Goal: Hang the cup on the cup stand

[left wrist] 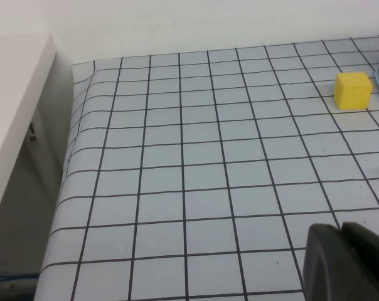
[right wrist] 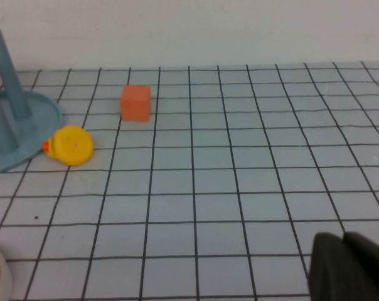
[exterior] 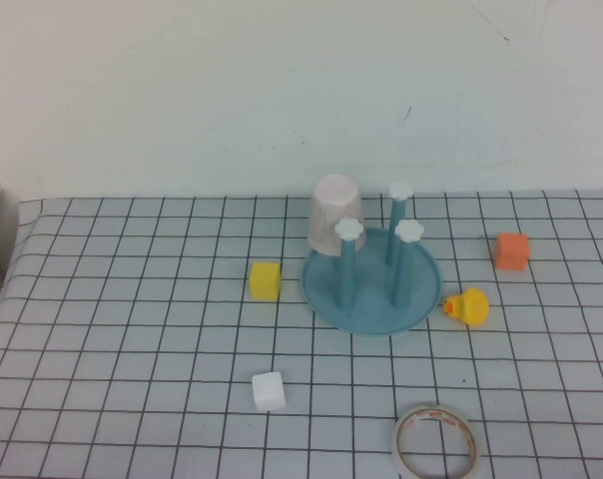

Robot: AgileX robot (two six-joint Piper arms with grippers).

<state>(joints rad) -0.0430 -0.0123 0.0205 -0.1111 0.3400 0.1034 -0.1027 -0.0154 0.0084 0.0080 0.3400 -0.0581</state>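
Observation:
The pale pink cup [exterior: 332, 216] sits upside down over the back left peg of the blue cup stand [exterior: 372, 282] in the middle of the table. Three other pegs with white flower caps stand bare. Neither arm shows in the high view. My left gripper [left wrist: 342, 228] is shut and empty, low over the table's left part, far from the stand. My right gripper [right wrist: 343, 237] is shut and empty over the table's right part; the stand's edge and two pegs [right wrist: 14, 119] show in the right wrist view.
A yellow cube [exterior: 266, 279] lies left of the stand, also in the left wrist view [left wrist: 352, 90]. A yellow duck [exterior: 467, 306] lies right of it, an orange cube [exterior: 511, 250] farther right. A white cube [exterior: 269, 390] and a tape ring [exterior: 436, 445] lie near the front.

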